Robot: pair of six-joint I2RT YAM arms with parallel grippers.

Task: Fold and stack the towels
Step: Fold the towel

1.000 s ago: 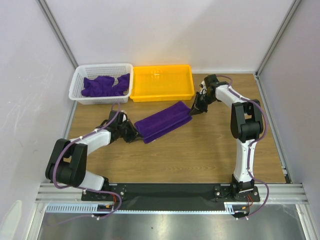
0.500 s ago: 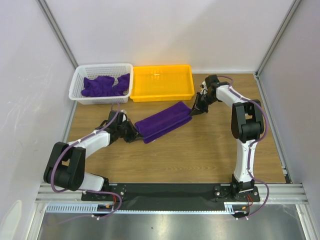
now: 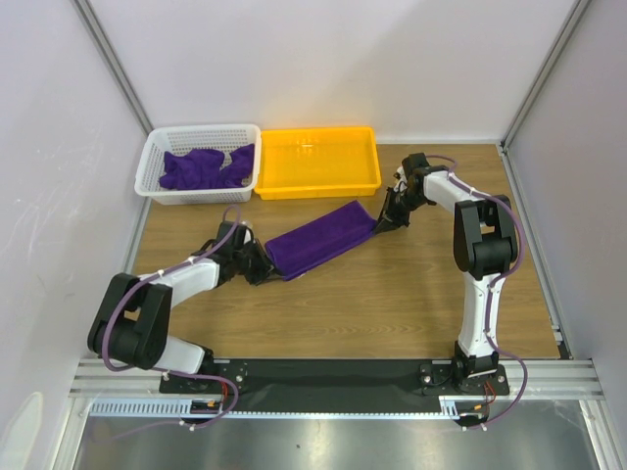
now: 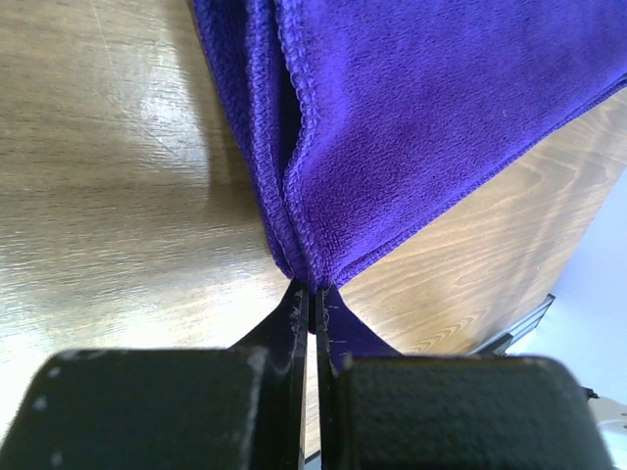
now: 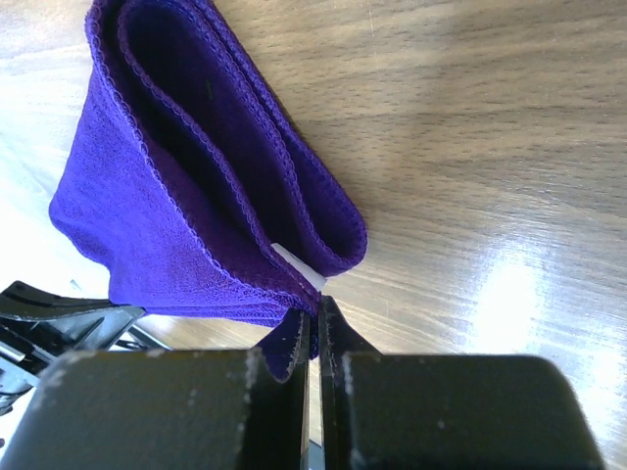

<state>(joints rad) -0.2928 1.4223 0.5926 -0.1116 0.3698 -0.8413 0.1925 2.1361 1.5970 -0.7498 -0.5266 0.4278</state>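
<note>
Since the earlier frame the right end effector [image 3: 384, 221] has drawn slightly to the right, and the folded towel [image 3: 318, 238] now lies straighter and narrower. It stretches diagonally across the middle of the bench [image 3: 392, 304], just on the near side of the yellow tray [image 3: 370, 166]. The left end effector [image 3: 263, 271] is clamped narrow on the towel's near-left end. The right one is clamped narrow on the far-right corner, beside a white label [image 5: 294, 262]. More purple towels [image 3: 201, 168] lie crumpled in the white basket [image 3: 152, 162] at far left.
</note>
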